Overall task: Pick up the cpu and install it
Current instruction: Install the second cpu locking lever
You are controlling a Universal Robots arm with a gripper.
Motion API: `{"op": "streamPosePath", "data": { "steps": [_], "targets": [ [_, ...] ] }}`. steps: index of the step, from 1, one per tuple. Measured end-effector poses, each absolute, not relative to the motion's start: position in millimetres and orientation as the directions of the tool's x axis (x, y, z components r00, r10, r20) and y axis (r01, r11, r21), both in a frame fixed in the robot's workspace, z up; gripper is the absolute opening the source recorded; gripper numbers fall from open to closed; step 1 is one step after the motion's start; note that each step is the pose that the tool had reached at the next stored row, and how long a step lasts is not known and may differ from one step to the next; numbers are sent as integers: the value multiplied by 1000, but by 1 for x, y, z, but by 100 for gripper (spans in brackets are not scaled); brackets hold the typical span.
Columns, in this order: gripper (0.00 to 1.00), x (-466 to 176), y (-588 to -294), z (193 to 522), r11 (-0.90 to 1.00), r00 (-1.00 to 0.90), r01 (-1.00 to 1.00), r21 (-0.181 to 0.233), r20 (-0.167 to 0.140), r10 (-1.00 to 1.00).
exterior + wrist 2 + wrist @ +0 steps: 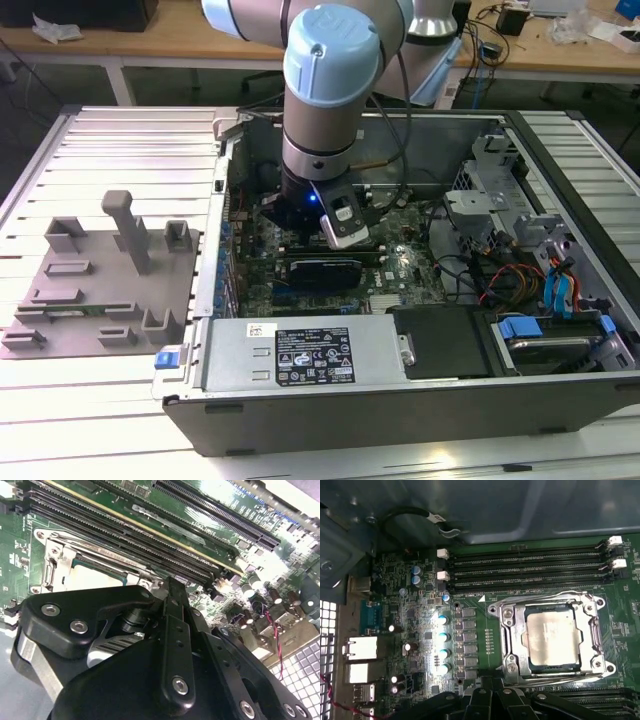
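Tool [318,222] was seen lowered into the open computer case [400,400], hanging over the motherboard [400,265] on the end of the arm [325,90]; its fingers were closed, and nothing was seen gripped between them. In the second wrist view its black linkage [170,645] was seen close above the board, just beside the socket.

And the cpu [553,636] was seen seated flat inside the socket [512,640], its pale silver top framed by the open metal bracket on all sides. In the second wrist view the cpu [95,577] was seen partly hidden behind the tool's dark body.

Outward from the socket, four long memory slots [530,567] were seen running just beside it, with white latches at their ends. A column of small capacitors [442,645] was seen near the socket's other side, and rear ports [360,650] lay at the board's edge.

In the exterior view, the power supply [300,352] with its labels was seen at the case's near wall, and drive bays [545,330] toward the exterior view's right. A grey fixture plate [100,280] was seen lying on the slatted counter [90,410], right beside the case, on the exterior view's left.
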State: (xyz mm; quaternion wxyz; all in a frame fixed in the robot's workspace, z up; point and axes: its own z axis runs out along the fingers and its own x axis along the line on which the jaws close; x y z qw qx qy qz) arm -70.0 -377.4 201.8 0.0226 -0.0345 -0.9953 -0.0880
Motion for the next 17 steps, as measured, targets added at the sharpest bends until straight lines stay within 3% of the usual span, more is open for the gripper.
{"op": "streamPosePath", "data": {
  "steps": [7, 13, 17],
  "targets": [
    [11, -70, -376, 198, 982, -997, 73, 174, 51, 65],
    [11, -70, -375, 228, 982, -997, 73, 173, 51, 65],
    [11, -71, -375, 229, 982, -997, 70, 174, 33, 65]
  ]
}}
